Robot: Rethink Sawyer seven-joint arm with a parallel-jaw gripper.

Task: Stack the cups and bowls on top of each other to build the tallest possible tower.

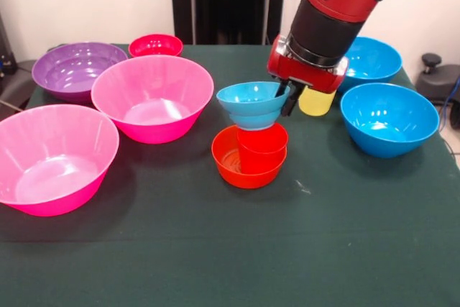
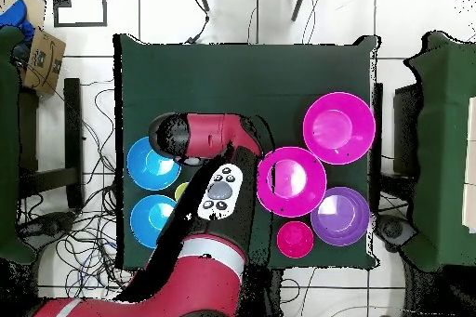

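In the front view the tower stands mid-table: a small orange bowl holds a red cup, and a small light-blue bowl is held upright just above the cup. My gripper comes down from above and is shut on that bowl's right rim, one finger inside and one outside. The yellow cup stands just behind the gripper. In the overhead view my arm hides the tower and gripper; only a sliver of the yellow cup shows.
On the green table, two large blue bowls sit on the right. Two large pink bowls, a purple bowl and a small red bowl sit on the left.
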